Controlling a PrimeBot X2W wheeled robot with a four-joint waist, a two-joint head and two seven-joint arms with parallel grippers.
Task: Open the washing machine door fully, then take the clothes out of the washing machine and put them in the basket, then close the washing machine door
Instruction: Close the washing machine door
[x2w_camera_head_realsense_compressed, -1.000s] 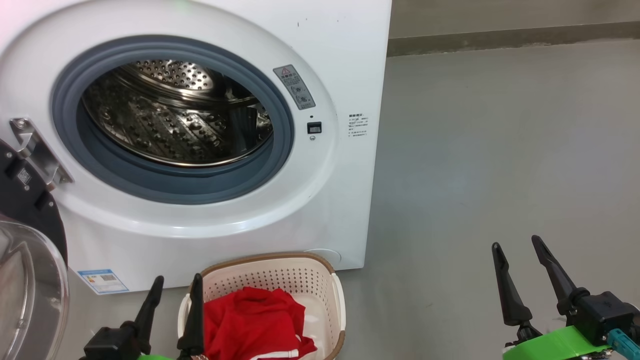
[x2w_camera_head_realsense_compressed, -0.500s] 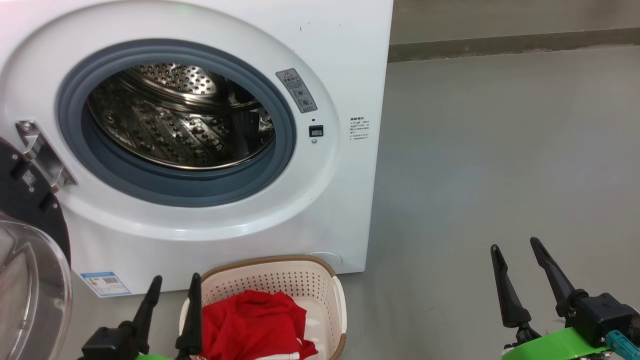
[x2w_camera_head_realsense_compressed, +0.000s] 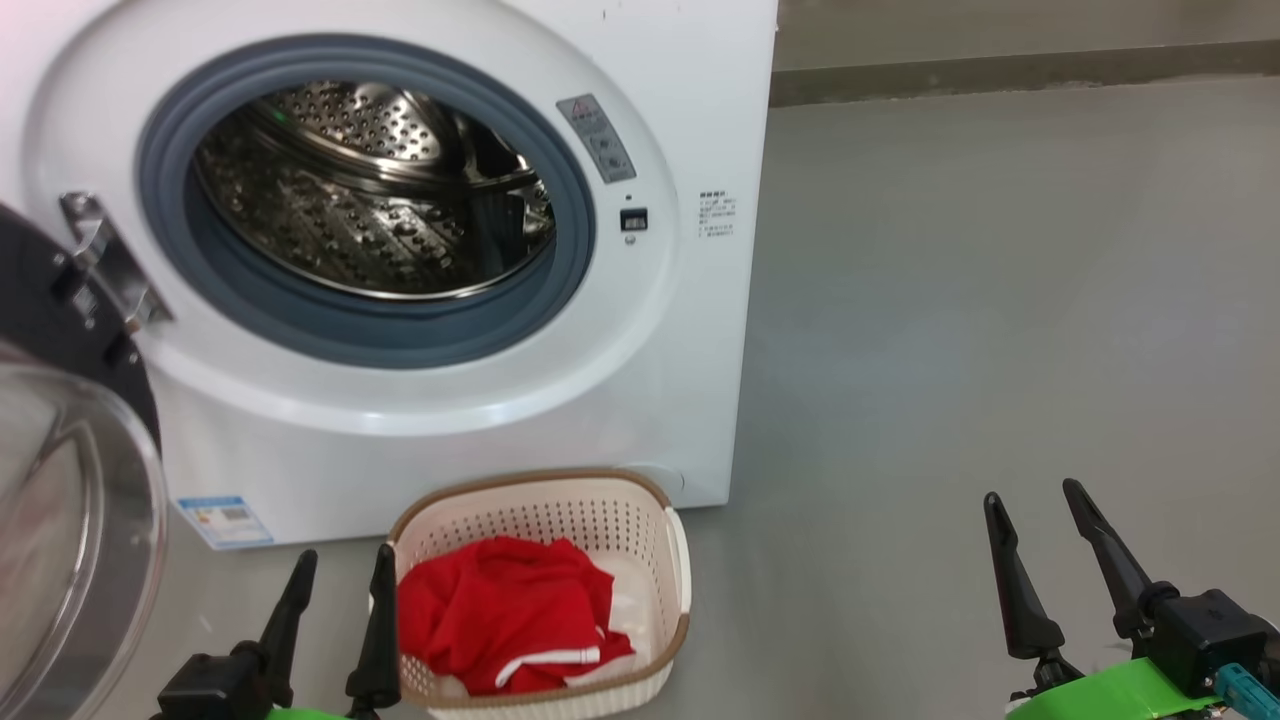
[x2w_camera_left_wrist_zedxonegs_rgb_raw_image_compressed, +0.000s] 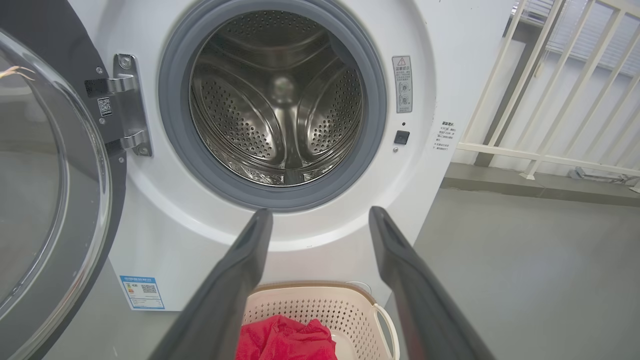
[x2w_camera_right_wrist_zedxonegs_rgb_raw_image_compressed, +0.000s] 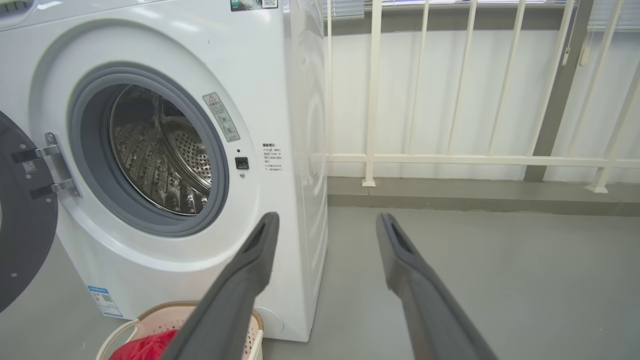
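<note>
Washing machine (x2w_camera_head_realsense_compressed: 480, 420): white front-loader on grey floor (x2w_camera_head_realsense_compressed: 1000, 300), its mouth uncovered. Washing machine door (x2w_camera_head_realsense_compressed: 40, 290) is swung wide open off the machine's left edge. It hangs on the metal hinge (x2w_camera_head_realsense_compressed: 110, 265), black rim and clear glass bowl turned out toward the camera. Steel perforated drum (x2w_camera_head_realsense_compressed: 370, 190) is in plain sight inside the machine's grey rubber ring (x2w_camera_head_realsense_compressed: 400, 340). Basket (x2w_camera_head_realsense_compressed: 540, 510), cream with a brown rim, sits on the floor just in front of the machine's base, below the mouth and toward its right half. Clothes (x2w_camera_head_realsense_compressed: 500, 610), red with white trim, lie bunched inside the basket, mostly at the end nearer the machine's hinge side. Left gripper (x2w_camera_head_realsense_compressed: 345, 555) is in front of the machine and points at its lower front, fingers spread wide with nothing between them. One finger overlaps the basket's near-left rim in the head view; contact unclear. Right gripper (x2w_camera_head_realsense_compressed: 1031, 492) is over bare floor, well apart from the machine and past its right side, fingers equally wide and empty. Small blue label (x2w_camera_head_realsense_compressed: 225, 520) sits at the machine's lower left front corner.
</note>
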